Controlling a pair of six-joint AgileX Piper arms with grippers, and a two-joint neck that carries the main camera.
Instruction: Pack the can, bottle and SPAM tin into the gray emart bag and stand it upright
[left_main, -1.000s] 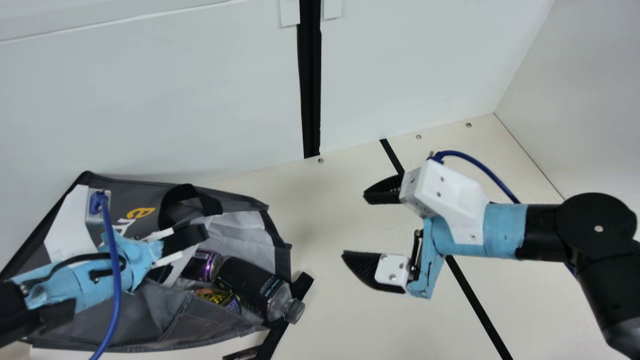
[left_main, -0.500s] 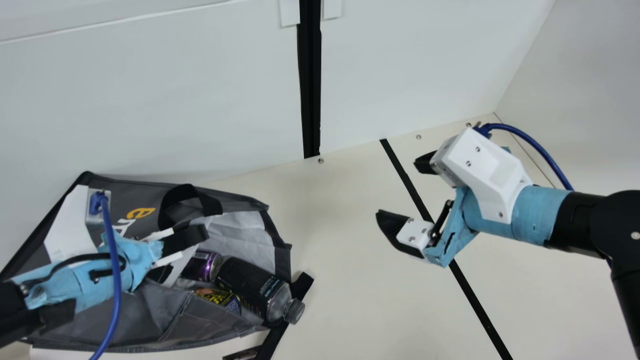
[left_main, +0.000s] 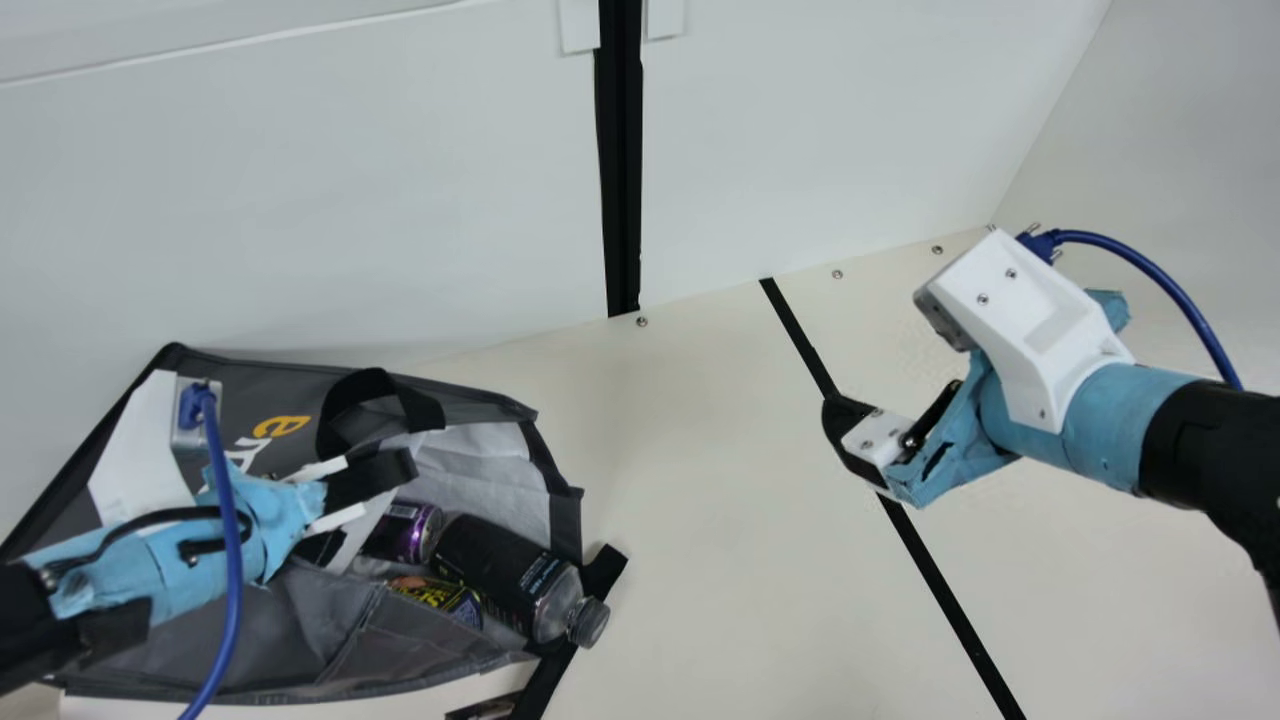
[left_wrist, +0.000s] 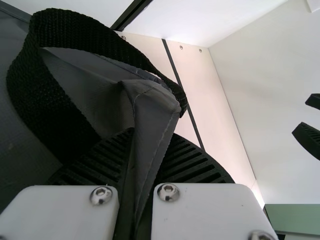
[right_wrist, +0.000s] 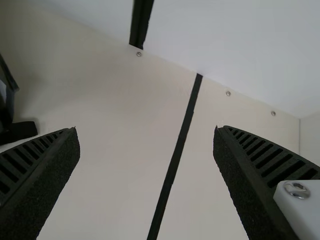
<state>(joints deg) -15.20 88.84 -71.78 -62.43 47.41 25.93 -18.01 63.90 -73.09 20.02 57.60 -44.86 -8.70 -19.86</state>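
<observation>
Towards the worktop's (left_main: 700, 560) left side in the main view, the gray emart bag (left_main: 300, 640) lies slumped on its side, its mouth facing the middle. Packing looks nearly done: the can (left_main: 408, 530), the bottle (left_main: 505, 575) and the SPAM tin (left_main: 435, 597) are all within the mouth, the tin lying beside the bottle and the can close to the bottle's base. The bottle is lying down, and its cap (left_main: 588, 622) pokes out past the bag's edge, so it seems to want settling deeper. Standing the bag upright is the part not yet done.

The left gripper (left_wrist: 150, 140) has its fingers clenched on a fold of the gray fabric, just beside a black handle (left_wrist: 60, 100); the left wrist view shows the cloth pinched between the ribbed faces. That grip is probably meant to lift or steady the bag. The right gripper (right_wrist: 146, 130) is well apart from it, over the other side of the worktop, with its fingers spread wide and nothing between them. Tipping the bag up would likely call for a firm hold on that fold, since the soft wall could sag and let the bottle slide out.
</observation>
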